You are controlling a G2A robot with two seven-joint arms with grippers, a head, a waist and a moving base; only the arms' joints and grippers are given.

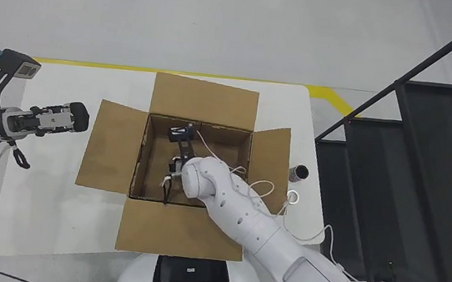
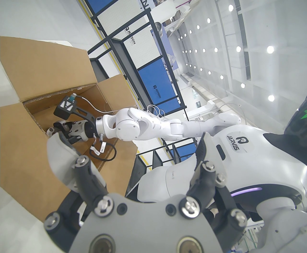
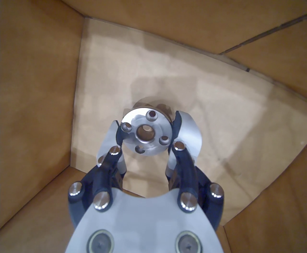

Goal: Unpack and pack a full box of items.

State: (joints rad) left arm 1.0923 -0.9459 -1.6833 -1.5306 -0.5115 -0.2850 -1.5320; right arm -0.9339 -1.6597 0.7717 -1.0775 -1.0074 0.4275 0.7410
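right gripper (image 3: pixel 146 130) is in the box (image 1: pixel 205 101), clamped on a metal disc (image 3: pixel 157 130). left gripper (image 1: pixel 75 117) hangs outside, jaws spread.

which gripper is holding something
The right gripper, down inside the cardboard box, holds a round metal flange; the left gripper is open and empty, outside it.

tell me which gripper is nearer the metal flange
Right. The right gripper is inside the box, fingers closed on the metal flange; the left gripper hangs outside the box over the table.
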